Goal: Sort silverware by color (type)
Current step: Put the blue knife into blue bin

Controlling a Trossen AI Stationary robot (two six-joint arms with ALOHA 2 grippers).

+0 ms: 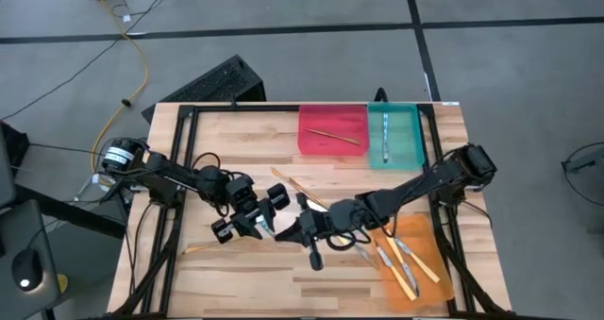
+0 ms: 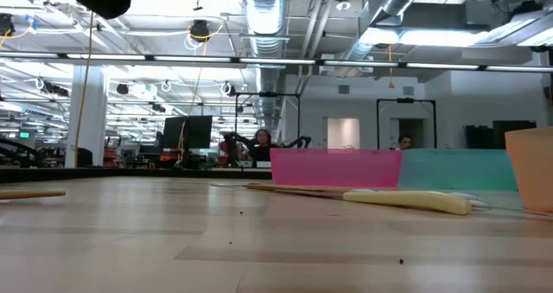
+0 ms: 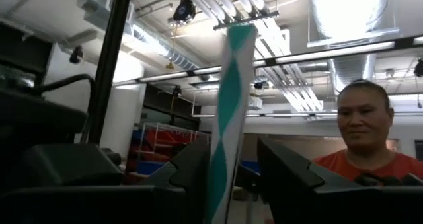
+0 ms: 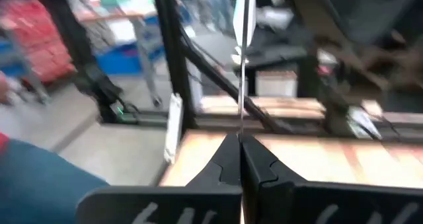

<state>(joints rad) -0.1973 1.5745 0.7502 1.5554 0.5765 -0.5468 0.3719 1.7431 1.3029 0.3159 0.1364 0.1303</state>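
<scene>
A utensil with a teal-and-white striped handle point(image 3: 228, 112) and a thin metal shank hangs above the table's middle, between both grippers point(image 1: 276, 227). My right gripper point(image 4: 240, 141), coming from the table's right point(image 1: 304, 227), is shut on the shank. My left gripper point(image 3: 231, 168), from the left point(image 1: 247, 221), is open, a finger on either side of the handle, with a gap showing on one side. On the table lie wooden sticks point(image 1: 297, 190) point(image 1: 203, 247). My right gripper pinches the utensil's thin metal shank point(image 4: 240, 128) between its two fingertips, coming about level from the table's right side. The utensil sticks out past the fingertips toward the left gripper, its handle end point(image 4: 243, 12) far from the hold. It is lifted clear of the table.
At the far edge, a red tray point(image 1: 332, 145) holds a wooden stick and a teal tray point(image 1: 406, 136) a blue-handled piece. An orange tray point(image 1: 425, 240) near the right front holds yellow-handled knives point(image 1: 406, 268). A person shows beyond the table point(image 3: 370, 158).
</scene>
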